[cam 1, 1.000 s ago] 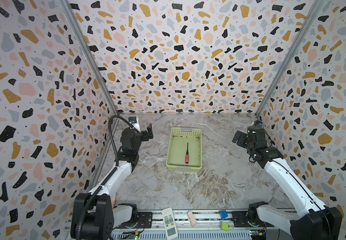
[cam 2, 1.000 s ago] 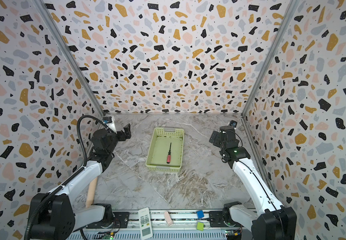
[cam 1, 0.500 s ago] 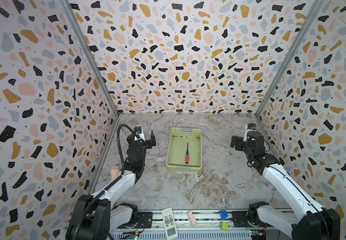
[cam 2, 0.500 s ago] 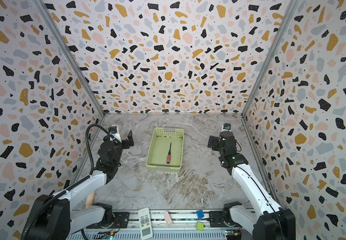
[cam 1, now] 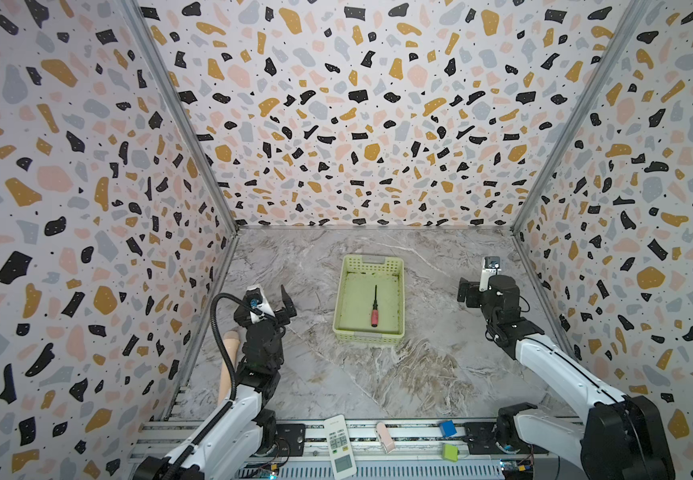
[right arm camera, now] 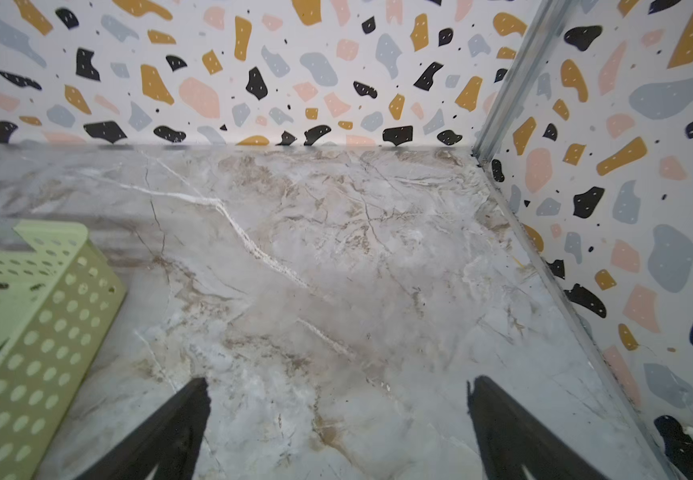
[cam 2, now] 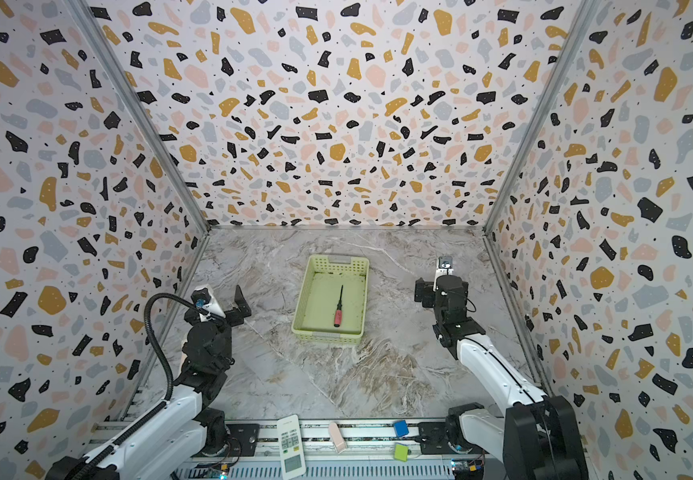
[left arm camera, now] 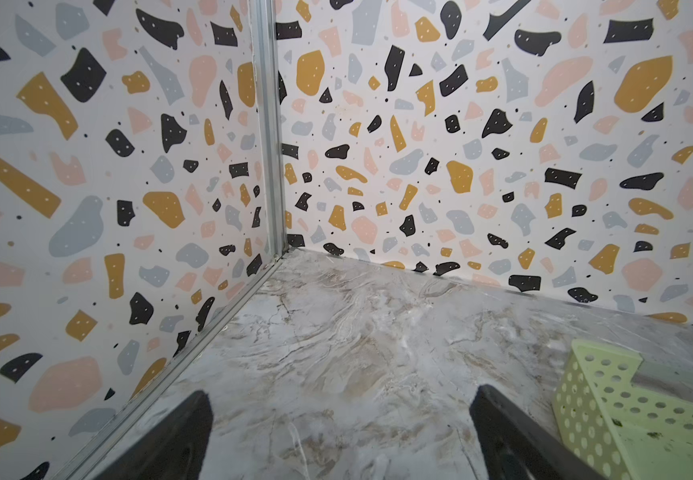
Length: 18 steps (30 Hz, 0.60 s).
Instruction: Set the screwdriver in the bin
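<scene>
Lying unmoved in bin (cam 1: 369, 261), screwdriver (cam 1: 374, 309); left gripper (left arm camera: 341, 392), right gripper (right arm camera: 338, 380) (jaws apart) farther back.

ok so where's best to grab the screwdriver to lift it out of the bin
Probably the pinkish-red handle, from straight above, closing across its width. The screwdriver lies flat on the bin's floor, handle toward the near wall; the thin shaft offers little; the walls block side approaches.

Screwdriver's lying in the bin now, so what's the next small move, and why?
Probably just draw both arms back to rest: the screwdriver lies flat inside the bin, and the left gripper and right gripper stand open, empty, off to its sides.
</scene>
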Tool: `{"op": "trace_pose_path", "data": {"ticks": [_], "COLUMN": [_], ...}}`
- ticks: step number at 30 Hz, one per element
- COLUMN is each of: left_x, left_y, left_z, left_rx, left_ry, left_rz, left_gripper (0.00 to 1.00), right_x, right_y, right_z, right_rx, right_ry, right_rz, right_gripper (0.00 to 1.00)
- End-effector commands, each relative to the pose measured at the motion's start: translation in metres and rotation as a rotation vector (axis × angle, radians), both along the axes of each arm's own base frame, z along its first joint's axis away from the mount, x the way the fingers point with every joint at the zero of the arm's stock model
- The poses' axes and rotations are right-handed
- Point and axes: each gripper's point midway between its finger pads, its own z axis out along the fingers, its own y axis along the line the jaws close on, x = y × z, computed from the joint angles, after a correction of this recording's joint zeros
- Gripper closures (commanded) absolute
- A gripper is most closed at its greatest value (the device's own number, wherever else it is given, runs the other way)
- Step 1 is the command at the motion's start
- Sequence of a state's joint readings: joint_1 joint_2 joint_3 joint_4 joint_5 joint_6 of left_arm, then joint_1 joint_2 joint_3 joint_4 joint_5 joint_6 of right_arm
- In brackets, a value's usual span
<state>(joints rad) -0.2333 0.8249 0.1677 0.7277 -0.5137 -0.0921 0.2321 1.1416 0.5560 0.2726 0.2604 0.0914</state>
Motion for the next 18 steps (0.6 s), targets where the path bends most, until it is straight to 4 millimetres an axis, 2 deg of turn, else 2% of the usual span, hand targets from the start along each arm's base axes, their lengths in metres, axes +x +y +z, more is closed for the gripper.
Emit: {"op": "trace_pose_path", "data": {"ticks": [1, 9, 18], "left_x": [-0.004, -0.013, -0.006], "left_y": [0.006, 0.015, 0.01], "left_z": [-0.009, -0.034, -0.033], "left_rx": [0.011, 0.051, 0.113], "left_ry": [-0.004, 0.011, -0.015], "left_rz": [0.039, 0.085, 0.059], "left_gripper": [0.01, 0.0, 0.0], "right_x": [0.005, -0.001, 0.007], "right_y": [0.006, 0.003, 0.0], "right_z": [0.008, -0.002, -0.027], "right_rx": [-0.044, -0.075, -0.078], "right_ry": [-0.128, -0.24, -0.243], "right_rz": [0.057, 0.082, 0.126], "right_gripper": [0.01, 0.01, 0.01]}}
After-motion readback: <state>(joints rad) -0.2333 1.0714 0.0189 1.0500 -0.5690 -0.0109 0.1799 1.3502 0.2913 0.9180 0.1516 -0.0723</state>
